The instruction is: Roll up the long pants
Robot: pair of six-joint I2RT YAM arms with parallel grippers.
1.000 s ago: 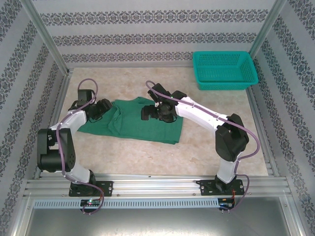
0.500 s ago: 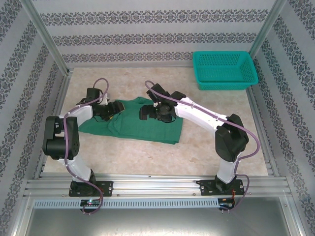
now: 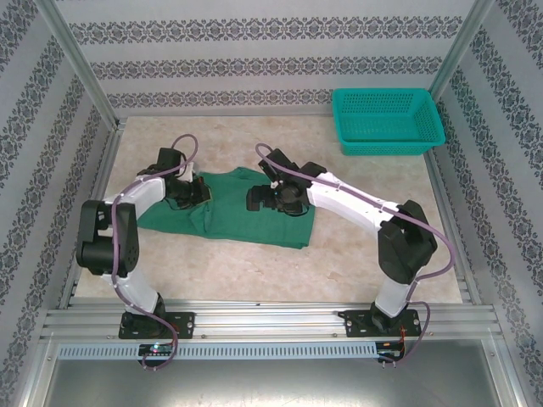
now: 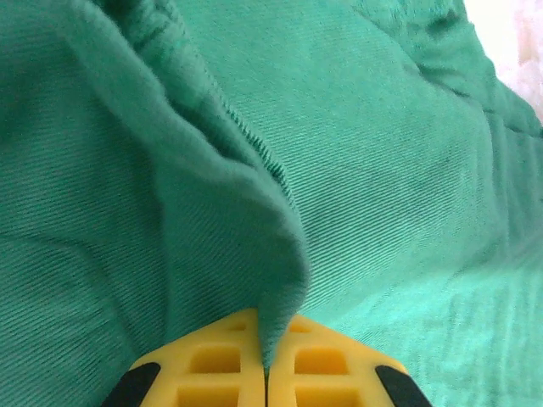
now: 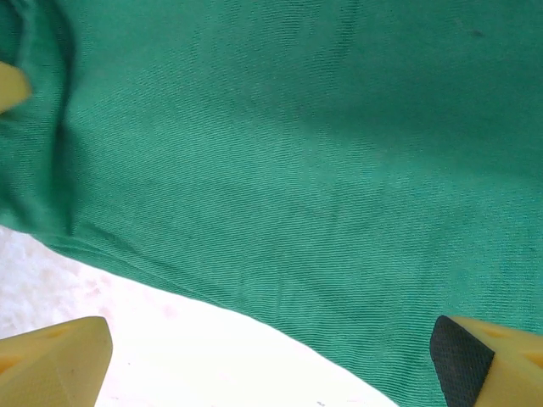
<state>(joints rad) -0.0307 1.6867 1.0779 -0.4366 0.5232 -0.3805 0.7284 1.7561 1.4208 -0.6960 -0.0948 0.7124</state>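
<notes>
1. A pair of dark green long pants lies in a loose, mostly flat heap on the pale table. It sits left of centre, between the two robot arms.
2. The left pincer is clamped on the pants. Its yellow fingers meet on a raised ridge of cloth that has a stitched edge running up it. From above, this pincer sits well in from the left-hand end of the garment.
3. The right pincer stands wide apart and grips nothing. It hangs low over the middle of the pants. Its own camera looks down on smooth green cloth, with the garment's edge and bare table beyond it.
4. A teal mesh basket rests in the far right corner, well apart from the pants and both arms.
5. No coil or rolled section shows anywhere in the cloth, so the rolling looks barely begun: one fold is pinched and nothing more.
6. Nearly all the work seems to remain. The pinched fold must be turned over, then the garment wound along its length into a tidy roll, probably with the open pincer helping.
</notes>
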